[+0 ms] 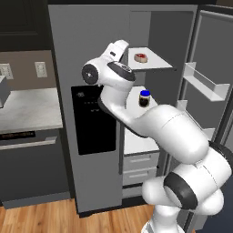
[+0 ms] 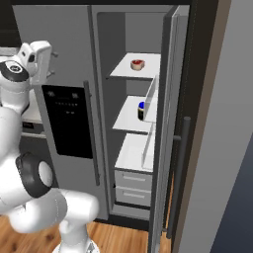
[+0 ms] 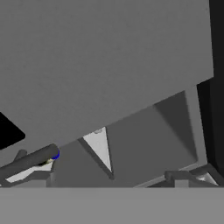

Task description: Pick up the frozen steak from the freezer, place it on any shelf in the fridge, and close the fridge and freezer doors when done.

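Dark grey fingertips (image 3: 179,177) stand wide apart at the bottom of the hand view, nothing between them; gripper (image 3: 111,178) empty. It faces the grey front of the freezer door (image 3: 100,61), with the corner of the black dispenser panel (image 3: 8,132) and a dark bar handle (image 3: 28,160) at the lower left. From the base cameras the hand is raised in front of that door, level with the top shelf and well apart from the steak. The frozen steak (image 1: 141,57) lies flat on the uppermost shelf (image 1: 157,62) of the fridge, towards the shelf's front. It is a small rounded slab with a red top and a pale tan rim. Judged stiff and light, being frozen, and possibly slick. Should it need moving, the best hold would be across its narrow width at the rim, from the front or above, with a firm pinch. It looks unlikely to deform. One shelf below stands a blue-lidded jar (image 1: 144,98). The freezer door looks shut. The fridge door (image 1: 205,86) stands open, its inner bins showing. Judgement: the placing looks done, and closing the fridge door is the step left.
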Tool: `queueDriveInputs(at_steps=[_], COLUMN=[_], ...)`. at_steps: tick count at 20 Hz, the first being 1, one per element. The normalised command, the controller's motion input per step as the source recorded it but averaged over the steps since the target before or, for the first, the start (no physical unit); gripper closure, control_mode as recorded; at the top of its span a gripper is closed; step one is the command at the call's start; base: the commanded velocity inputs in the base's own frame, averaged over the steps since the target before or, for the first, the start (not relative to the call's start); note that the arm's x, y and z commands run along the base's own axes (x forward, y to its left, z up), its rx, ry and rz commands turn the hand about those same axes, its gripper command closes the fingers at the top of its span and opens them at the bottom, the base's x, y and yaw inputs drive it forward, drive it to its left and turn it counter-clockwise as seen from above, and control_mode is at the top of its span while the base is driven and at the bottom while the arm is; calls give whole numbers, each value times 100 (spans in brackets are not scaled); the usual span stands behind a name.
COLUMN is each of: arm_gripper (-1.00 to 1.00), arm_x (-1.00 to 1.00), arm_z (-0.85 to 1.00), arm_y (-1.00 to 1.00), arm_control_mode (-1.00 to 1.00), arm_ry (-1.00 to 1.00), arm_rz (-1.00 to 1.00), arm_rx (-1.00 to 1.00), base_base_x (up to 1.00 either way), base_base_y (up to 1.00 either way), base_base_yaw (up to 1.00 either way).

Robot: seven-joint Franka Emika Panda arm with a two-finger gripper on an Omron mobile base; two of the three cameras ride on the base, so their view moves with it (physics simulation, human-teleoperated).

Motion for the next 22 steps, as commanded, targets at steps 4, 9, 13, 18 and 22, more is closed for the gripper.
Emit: queueDriveInputs(at_steps=[4, 9, 13, 18, 22], arm_gripper=[-100, -100, -100, -100, -100], arm_x=[-100, -75, -92, -100, -99], arm_z=[26, 0, -3, 0, 0], arm_y=[-29, -22, -51, -78, -76], arm_control_mode=[-100, -100, -100, -100, -100], arm_ry=[-7, -2, -4, -9, -8], arm_rz=[-8, -1, 0, -12, -17], arm_rx=[8, 4, 10, 23, 25], base_base_x=[0, 0, 0, 0, 0], base_base_y=[0, 0, 0, 0, 0], base_base_yaw=[0, 0, 0, 0, 0])
